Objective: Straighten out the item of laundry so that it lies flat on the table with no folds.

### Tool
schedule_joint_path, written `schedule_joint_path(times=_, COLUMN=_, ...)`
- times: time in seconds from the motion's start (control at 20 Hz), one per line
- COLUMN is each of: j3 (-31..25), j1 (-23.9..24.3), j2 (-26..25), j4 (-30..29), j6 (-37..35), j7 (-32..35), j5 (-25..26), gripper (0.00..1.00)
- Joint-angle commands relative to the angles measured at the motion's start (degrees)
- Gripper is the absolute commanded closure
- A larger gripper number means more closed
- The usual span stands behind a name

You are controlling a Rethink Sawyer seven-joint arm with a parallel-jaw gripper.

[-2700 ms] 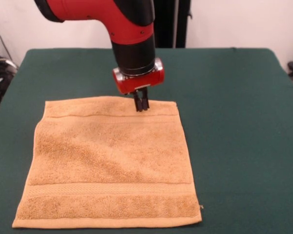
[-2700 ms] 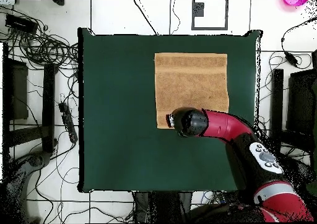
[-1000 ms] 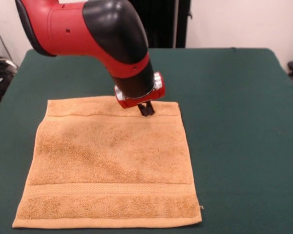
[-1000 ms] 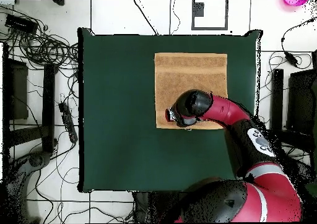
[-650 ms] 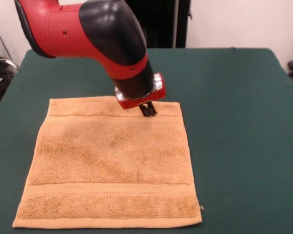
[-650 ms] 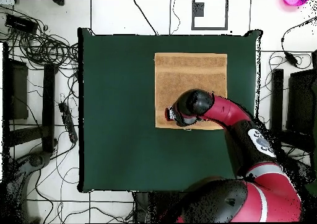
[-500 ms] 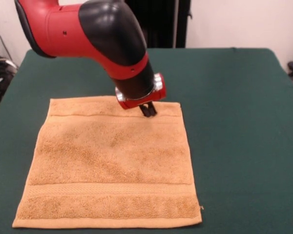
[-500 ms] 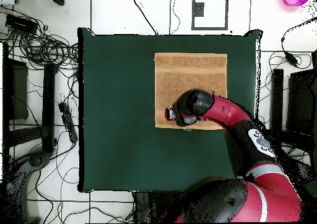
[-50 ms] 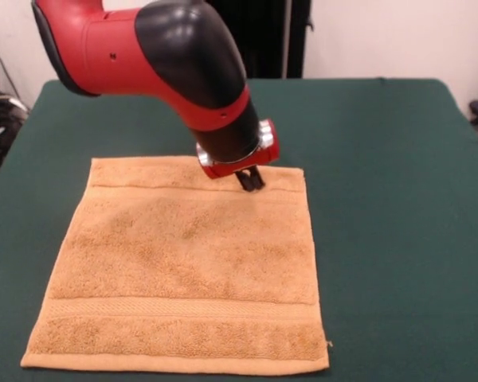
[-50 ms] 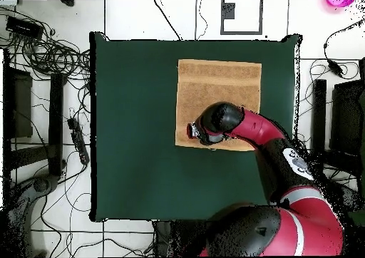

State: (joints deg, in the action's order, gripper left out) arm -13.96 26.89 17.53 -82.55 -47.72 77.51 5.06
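The towel (image 9: 183, 263) lies spread on the table (image 9: 398, 199), filling the lower left of the front view and sitting upper right of centre in the overhead view. No fold shows. The arm (image 9: 175, 56) slants down from the upper left so that the gripper (image 9: 252, 181) meets the cloth near its upper right corner, on the band by the hem, probably to pin or drag that edge. Its fingers look closed together, with no cloth visibly lifted between them.
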Motion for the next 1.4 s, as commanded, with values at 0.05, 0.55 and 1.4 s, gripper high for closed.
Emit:
schedule_joint_path(times=0.05, j3=-2.58, j1=-5.91, j2=0.05, j4=-8.05, j6=7.26, j7=11.59, j5=-0.44, gripper=1.0)
schedule_joint_path(times=0.55, j3=8.35, j1=-13.1, j2=8.62, j4=-8.1, j6=8.23, j7=14.99, j5=1.67, gripper=1.0)
schedule_joint_path(times=1.4, j3=18.45, j1=-19.74, j2=7.75, j4=-2.62, j6=8.77, j7=15.45, j5=1.47, gripper=1.0)
